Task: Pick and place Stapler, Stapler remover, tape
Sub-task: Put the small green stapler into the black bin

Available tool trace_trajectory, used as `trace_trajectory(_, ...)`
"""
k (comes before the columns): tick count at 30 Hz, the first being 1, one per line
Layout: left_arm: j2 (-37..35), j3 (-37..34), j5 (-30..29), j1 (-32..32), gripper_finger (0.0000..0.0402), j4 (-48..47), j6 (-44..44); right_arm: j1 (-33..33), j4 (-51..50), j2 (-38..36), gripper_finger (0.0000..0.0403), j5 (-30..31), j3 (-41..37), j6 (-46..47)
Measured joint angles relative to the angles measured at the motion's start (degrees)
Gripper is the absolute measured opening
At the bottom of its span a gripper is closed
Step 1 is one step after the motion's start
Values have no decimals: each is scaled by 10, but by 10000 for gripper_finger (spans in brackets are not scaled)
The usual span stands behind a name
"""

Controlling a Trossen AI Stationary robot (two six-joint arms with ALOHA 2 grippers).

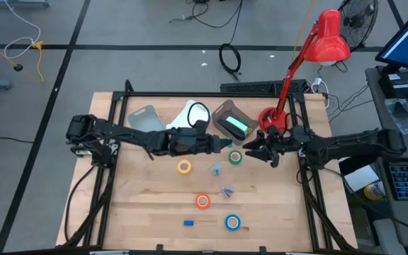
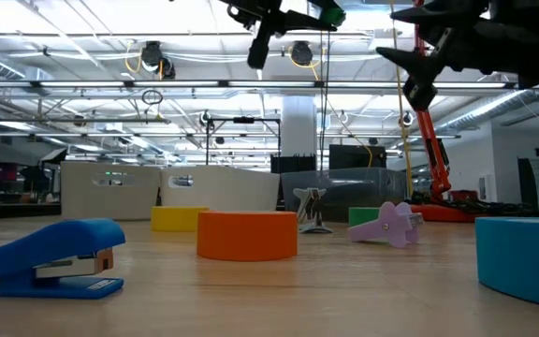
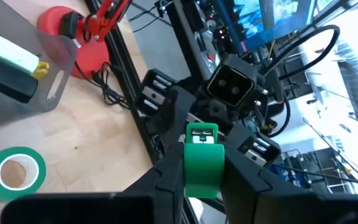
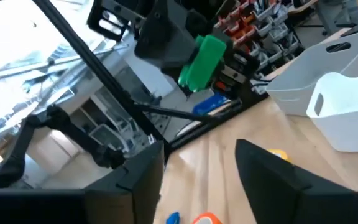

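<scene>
1. Green stapler (image 3: 202, 163) pinched in left pincer (image 1: 219, 144), held in the air above the worktop (image 1: 147, 205), long axis pointing toward right arm.
2. Right pincer (image 1: 252, 150) spread, empty, facing the stapler, just apart.
3. Green tape roll (image 1: 236, 157) flat below both; yellow (image 1: 184, 167), orange (image 1: 202, 201), blue (image 1: 232, 223) rolls flat farther out.
4. Blue stapler (image 2: 52, 258) lying near the blue roll.

Both arms are dark, nearly black, built of blocky jointed segments with black cables trailing from their bases. The left claw (image 1: 223, 144) and right claw (image 1: 250, 150) each end in two flat, matte black fingers (image 4: 267, 167).
</scene>
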Motion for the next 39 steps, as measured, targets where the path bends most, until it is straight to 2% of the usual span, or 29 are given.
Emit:
trace_trajectory(9, 0, 0, 12, 6, 90, 2, 11, 0, 85, 88, 222, 0, 26, 45)
trace_trajectory(22, 0, 0, 12, 5, 92, 2, 21, -1, 85, 178, 224, -1, 101, 45)
trace_trajectory(39, 0, 0, 12, -9, 92, -1, 13, -1, 94, 185, 224, 13, 107, 46)
